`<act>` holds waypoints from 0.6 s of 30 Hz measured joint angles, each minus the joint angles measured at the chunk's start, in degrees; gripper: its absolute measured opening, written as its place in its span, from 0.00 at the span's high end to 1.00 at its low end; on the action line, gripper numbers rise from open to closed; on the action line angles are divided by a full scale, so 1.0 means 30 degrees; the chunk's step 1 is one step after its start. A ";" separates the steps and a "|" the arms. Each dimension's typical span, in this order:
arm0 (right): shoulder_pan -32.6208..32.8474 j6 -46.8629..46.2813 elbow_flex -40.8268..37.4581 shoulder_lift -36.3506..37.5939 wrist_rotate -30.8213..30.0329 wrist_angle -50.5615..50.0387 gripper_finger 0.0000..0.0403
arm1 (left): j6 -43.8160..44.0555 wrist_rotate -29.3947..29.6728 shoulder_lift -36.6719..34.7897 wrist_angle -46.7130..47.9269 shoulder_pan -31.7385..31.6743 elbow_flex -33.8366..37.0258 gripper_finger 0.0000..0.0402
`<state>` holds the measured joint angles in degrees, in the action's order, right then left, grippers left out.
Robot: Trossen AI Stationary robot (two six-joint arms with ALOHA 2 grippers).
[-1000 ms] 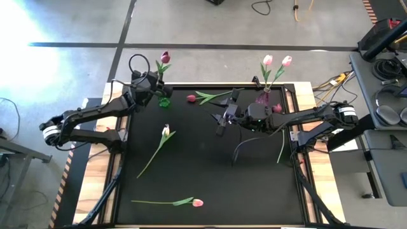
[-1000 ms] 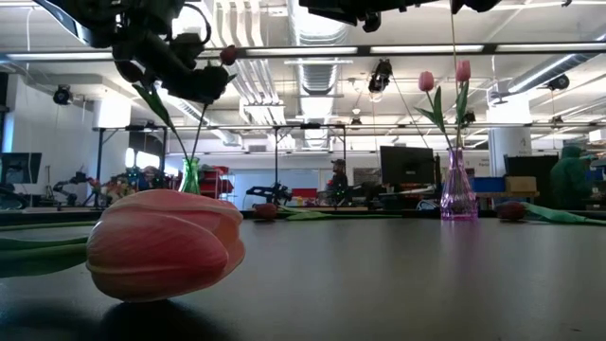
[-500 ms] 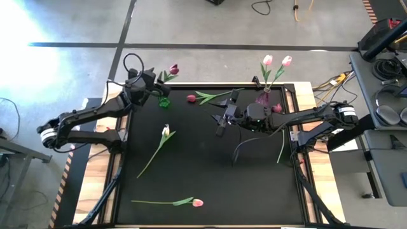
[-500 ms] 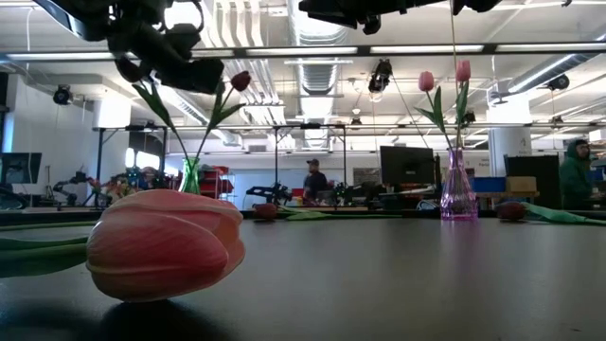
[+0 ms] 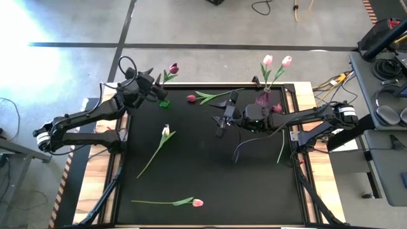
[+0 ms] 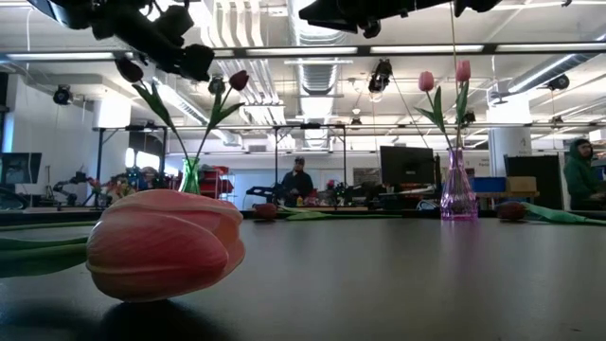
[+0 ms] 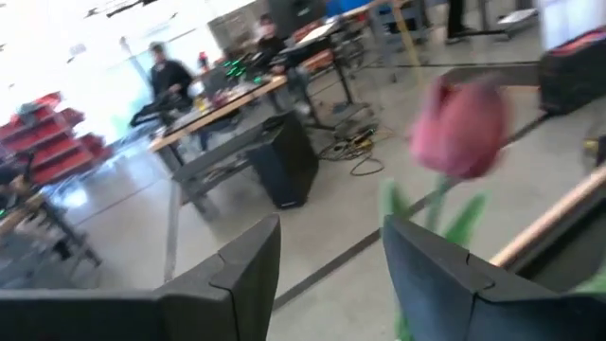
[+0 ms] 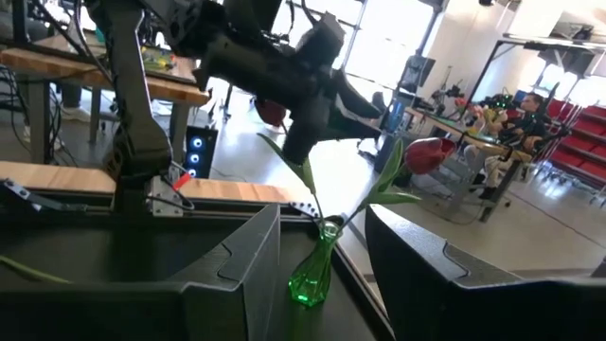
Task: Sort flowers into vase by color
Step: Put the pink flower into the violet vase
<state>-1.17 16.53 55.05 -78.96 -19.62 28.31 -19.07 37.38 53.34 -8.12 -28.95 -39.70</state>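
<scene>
Beside my open, empty left gripper (image 5: 154, 90), the green vase (image 5: 164, 101) holds maroon tulips (image 5: 173, 68); four flowers remain on the table (image 5: 203, 165).

Grey concrete floor (image 5: 210, 25), ceiling striplights (image 6: 436, 48)

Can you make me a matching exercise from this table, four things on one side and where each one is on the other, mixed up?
Things:
1. green vase
2. purple vase
3. pink tulip
4. right gripper

Places:
A. near edge of the mat
B. back left corner, holding two dark red tulips
C. over the mat's middle, empty
D. back right, holding two pink tulips

Pairs: 1-B, 2-D, 3-A, 4-C
</scene>
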 joint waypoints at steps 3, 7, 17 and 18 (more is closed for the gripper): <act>0.0000 0.0000 0.0000 0.0000 0.0000 -0.0347 0.63 | -0.0451 -0.1265 -0.0372 0.0447 0.0921 0.0000 0.57; 0.0001 0.0175 -0.0174 0.0000 0.0001 -0.0638 0.63 | -0.0627 -0.4278 -0.0626 0.1930 0.2638 -0.0007 0.57; 0.0051 0.0155 -0.1407 0.0029 0.0029 -0.0632 0.64 | 0.1272 -0.5715 -0.0239 0.6340 0.9224 -0.0007 0.61; 0.0051 -0.0017 -0.1683 0.0049 0.0029 -0.0611 0.66 | 0.2426 -0.5726 -0.0197 0.6816 0.9718 -0.0007 0.62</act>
<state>-1.02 16.48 50.00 -78.81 -19.53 26.48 -11.79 20.21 52.75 12.33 0.20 -39.72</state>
